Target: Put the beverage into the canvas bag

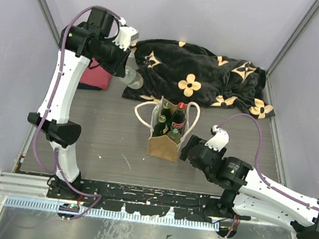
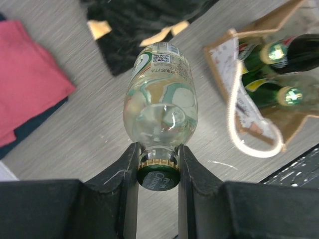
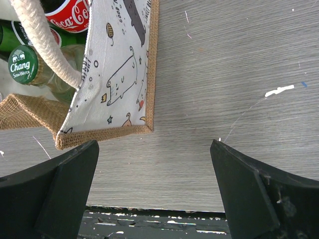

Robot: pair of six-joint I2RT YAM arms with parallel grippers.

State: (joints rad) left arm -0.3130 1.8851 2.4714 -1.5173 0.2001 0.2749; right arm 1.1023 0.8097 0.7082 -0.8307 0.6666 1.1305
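Woodgrain, grey and flecked with pale scratches, covers the table [image 1: 103, 147], which is boxed in by plain pale walls [image 1: 190, 12] and has a metal rail [image 1: 23, 183] along its near edge. The left pincer [image 2: 158, 167] is clamped narrow on the capped neck of a clear bottle [image 2: 160, 94], whose body stretches away from the fingers. Beyond the bottle's far end lies a black flowered blanket [image 2: 134, 30]. A red cloth [image 2: 30, 84] lies to one side of the pincer and the canvas bag [image 2: 259, 129] stands upright to the other, with other bottles [image 2: 271, 52] inside. The right pincer [image 3: 154, 169] stands wide, holding nothing, with the bag's printed corner just ahead of its left finger.
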